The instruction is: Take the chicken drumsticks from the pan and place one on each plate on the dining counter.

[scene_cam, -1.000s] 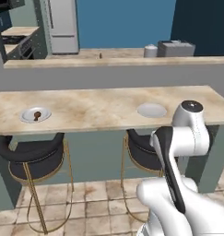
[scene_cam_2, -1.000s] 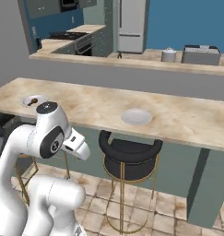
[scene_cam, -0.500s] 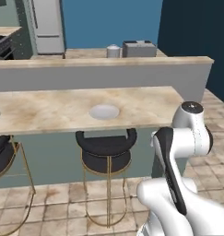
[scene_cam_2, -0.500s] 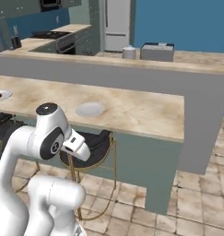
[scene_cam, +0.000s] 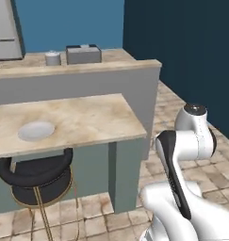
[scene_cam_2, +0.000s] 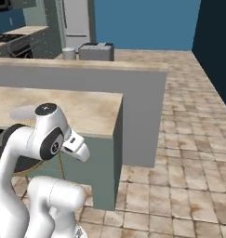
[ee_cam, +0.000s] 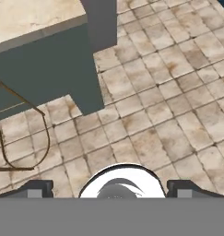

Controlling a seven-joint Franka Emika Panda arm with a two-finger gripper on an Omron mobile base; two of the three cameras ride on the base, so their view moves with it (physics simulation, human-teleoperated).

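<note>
The dining counter [scene_cam: 94, 117] ends at its right corner in front of me, beige marble on a grey-green base [scene_cam_2: 103, 162]. One light plate [scene_cam: 36, 130] lies on it with nothing in it. The pan, the chicken drumsticks and the second plate are out of view. My arm [scene_cam: 189, 136] is folded close to the base, and the hand points down at the tiled floor. In the hand view my gripper [ee_cam: 111, 189] is open, its fingertips [ee_cam: 37, 188] wide apart with nothing between them.
A black-cushioned stool [scene_cam: 36, 172] with gold legs stands under the counter below the plate. Behind a raised grey ledge [scene_cam: 87, 82] sit a toaster [scene_cam: 83, 54] and a small canister [scene_cam: 52, 58]. A fridge [scene_cam_2: 77, 23] and stove [scene_cam_2: 12, 42] stand farther back. Tiled floor [scene_cam_2: 179, 139] spreads to the right.
The base has driven to the right along the dining counter, so the whole scene has slid left. The left plate holding a drumstick has left the views. The arm keeps its folded pose.
</note>
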